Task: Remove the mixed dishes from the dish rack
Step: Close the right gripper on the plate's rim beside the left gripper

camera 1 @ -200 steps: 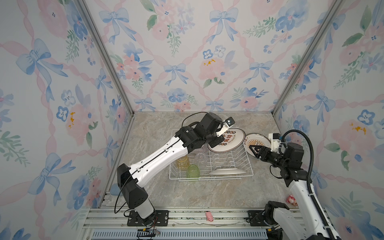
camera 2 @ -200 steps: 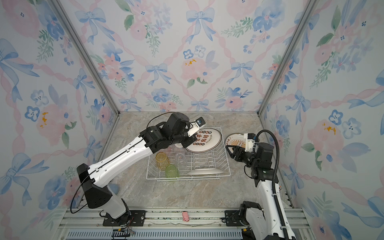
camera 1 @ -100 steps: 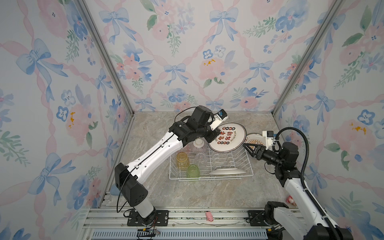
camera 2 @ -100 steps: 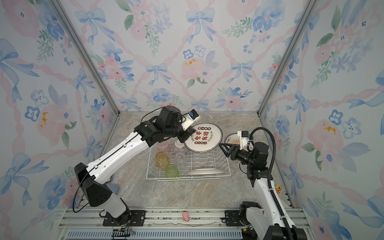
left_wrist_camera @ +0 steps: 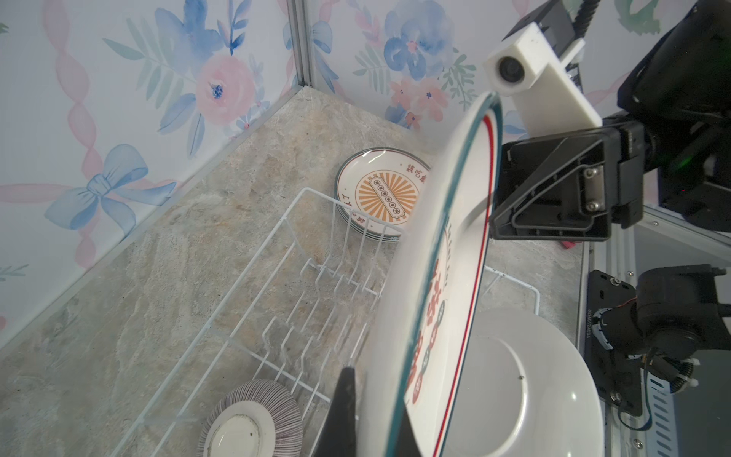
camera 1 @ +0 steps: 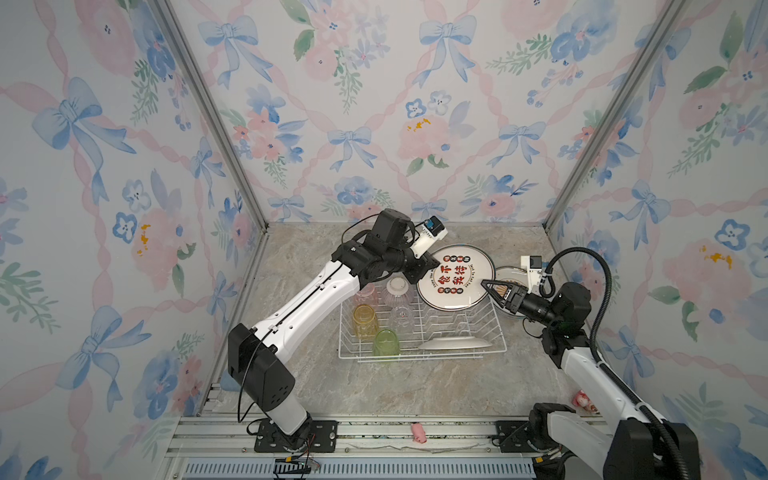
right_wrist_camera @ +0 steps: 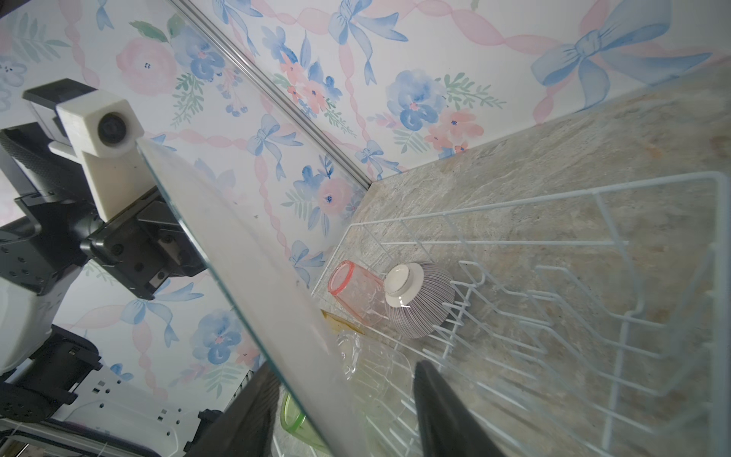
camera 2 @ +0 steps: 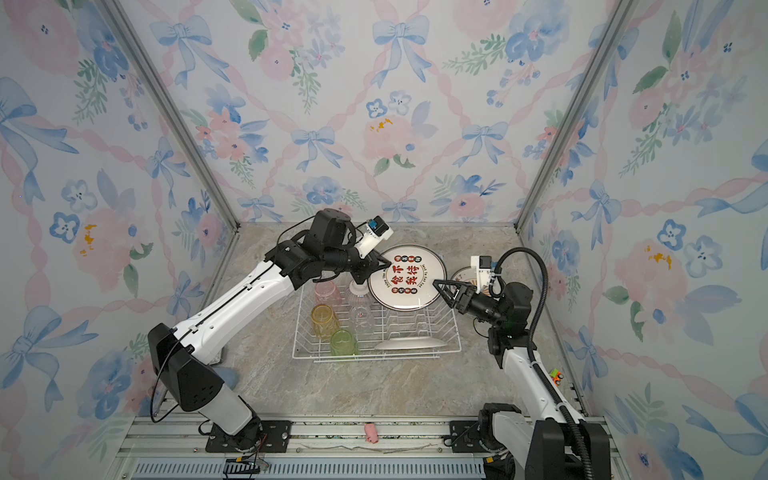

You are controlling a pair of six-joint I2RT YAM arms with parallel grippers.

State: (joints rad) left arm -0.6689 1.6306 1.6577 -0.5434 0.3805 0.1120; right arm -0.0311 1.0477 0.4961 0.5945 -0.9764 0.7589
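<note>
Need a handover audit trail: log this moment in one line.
phase: handover | left end effector: shut on printed plate above dish rack | right end effector: open, astride plate's opposite rim | unloaded: plate stack beside rack

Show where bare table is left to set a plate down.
Bare: the wide table strip between the dish rack and the front rail, and the strip along the back wall. Crowded: right of the rack, by the plate stack and right hand; the rack's left end, full of tumblers.
</note>
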